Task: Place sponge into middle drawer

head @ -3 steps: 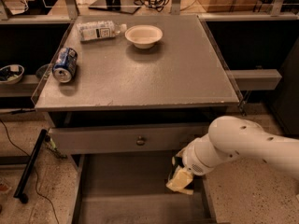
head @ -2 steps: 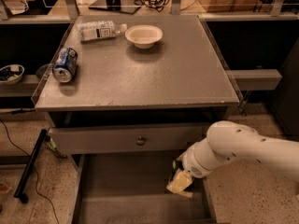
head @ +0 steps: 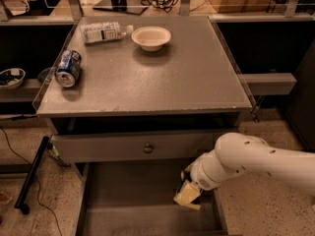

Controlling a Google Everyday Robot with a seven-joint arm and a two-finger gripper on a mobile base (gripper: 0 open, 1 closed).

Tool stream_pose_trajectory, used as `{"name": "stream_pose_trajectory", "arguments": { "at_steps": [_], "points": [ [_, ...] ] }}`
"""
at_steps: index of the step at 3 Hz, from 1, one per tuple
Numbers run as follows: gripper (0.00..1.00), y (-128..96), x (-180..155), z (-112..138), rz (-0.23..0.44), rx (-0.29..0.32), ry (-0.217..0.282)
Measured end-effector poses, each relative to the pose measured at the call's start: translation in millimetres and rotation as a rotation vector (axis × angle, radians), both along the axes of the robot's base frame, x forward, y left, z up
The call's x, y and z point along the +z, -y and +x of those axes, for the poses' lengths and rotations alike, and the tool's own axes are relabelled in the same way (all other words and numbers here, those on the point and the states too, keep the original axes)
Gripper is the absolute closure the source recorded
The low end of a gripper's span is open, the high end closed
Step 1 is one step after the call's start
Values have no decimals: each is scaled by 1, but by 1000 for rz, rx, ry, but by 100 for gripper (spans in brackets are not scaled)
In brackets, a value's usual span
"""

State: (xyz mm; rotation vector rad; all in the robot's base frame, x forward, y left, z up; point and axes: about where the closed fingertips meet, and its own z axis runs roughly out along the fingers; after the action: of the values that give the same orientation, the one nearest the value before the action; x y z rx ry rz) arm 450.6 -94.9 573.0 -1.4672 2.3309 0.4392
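Observation:
The sponge (head: pixel 186 195), a yellow foam block, is held at the end of my white arm, low over the right side of the open middle drawer (head: pixel 133 191). The gripper (head: pixel 189 188) is at the arm's tip, mostly hidden behind the arm's rounded wrist, shut on the sponge. The drawer is a wide grey metal tray with a bare floor, pulled out below the closed drawer with a small round knob (head: pixel 147 148). The sponge hangs just above the drawer floor near its right wall.
On the grey tabletop (head: pixel 182 77) lie a white bowl (head: pixel 151 37), a plastic bottle on its side (head: pixel 104 32) and a blue can on its side (head: pixel 67 69). A black rod (head: pixel 32 173) leans on the floor at left. Shelves flank the table.
The arm and the sponge have shifted slightly left and down into the drawer. The things on the tabletop have not moved.

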Motion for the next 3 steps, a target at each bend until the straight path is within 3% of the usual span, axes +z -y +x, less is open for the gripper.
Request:
{"name": "stream_pose_trajectory", "arguments": {
  "at_steps": [1, 3],
  "points": [
    [100, -9, -32, 12, 19, -62, -5],
    [100, -13, -48, 13, 35, -64, -17]
  ]
}}
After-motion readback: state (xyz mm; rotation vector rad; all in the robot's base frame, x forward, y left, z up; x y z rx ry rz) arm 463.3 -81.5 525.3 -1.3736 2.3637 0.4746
